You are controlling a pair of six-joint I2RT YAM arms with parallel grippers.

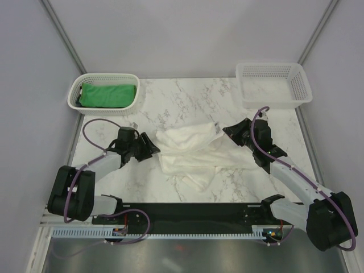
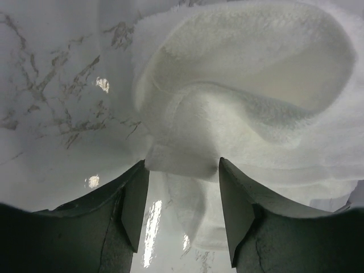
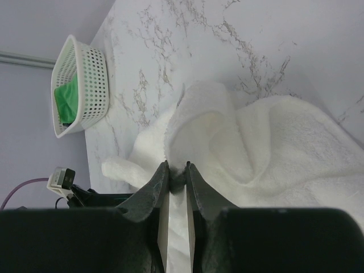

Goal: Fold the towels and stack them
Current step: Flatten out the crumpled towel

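One white towel point(image 1: 190, 151), one green towel point(image 1: 108, 95), and two mesh baskets point(image 1: 74, 98) point(image 1: 305, 86).

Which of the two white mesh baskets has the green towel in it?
The white plastic mesh basket at the far-left corner of the table: a folded bright green cloth towel lies inside. The far-right basket shows no green.

Even, diffuse light from overhead fills all three views. In the top view you see only soft, short shadows beneath the white towel point(image 1: 190, 151) and the arms. The towel's pile nearly washes out against the pale marble table point(image 1: 187, 102). In the left wrist view, small bright glints sit on the tabletop, and the left gripper's fingers point(image 2: 136, 210) are dark and out of focus. The right gripper's fingers point(image 3: 149, 199) are equally dark and soft-edged, while the far basket point(image 3: 85, 85) reads clearly.
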